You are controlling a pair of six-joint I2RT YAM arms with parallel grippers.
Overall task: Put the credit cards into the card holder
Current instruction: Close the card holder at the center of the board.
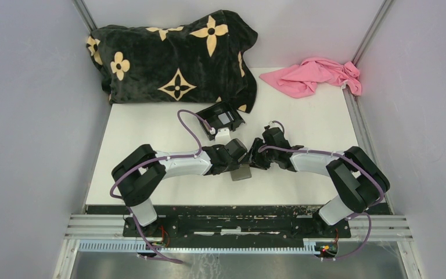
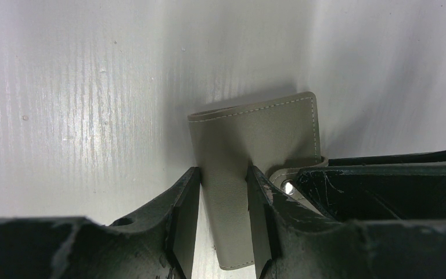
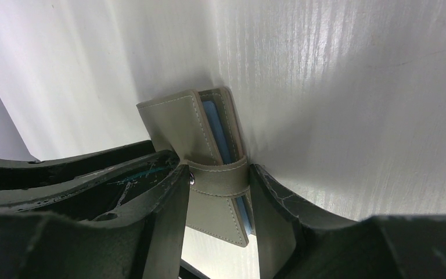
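The grey card holder [image 1: 242, 173] is folded shut and lies flat on the white table at mid front. My left gripper [image 1: 236, 163] is shut on its spine side; in the left wrist view the card holder [image 2: 250, 133] lies between the fingers of that gripper [image 2: 222, 174]. My right gripper [image 1: 254, 161] is shut on the clasp side, with its fingers on either side of the strap [image 3: 223, 177] in the right wrist view [image 3: 216, 174]. A blue card edge [image 3: 216, 131] shows inside the card holder. A silvery card [image 1: 225, 118] lies in a black box. The gold and black cards are out of view.
The black box [image 1: 218, 119] lies just behind the grippers, with a small white piece [image 1: 222, 133] next to it. A black blanket with tan flowers [image 1: 174, 55] fills the back left. A pink cloth [image 1: 316, 75] lies at the back right.
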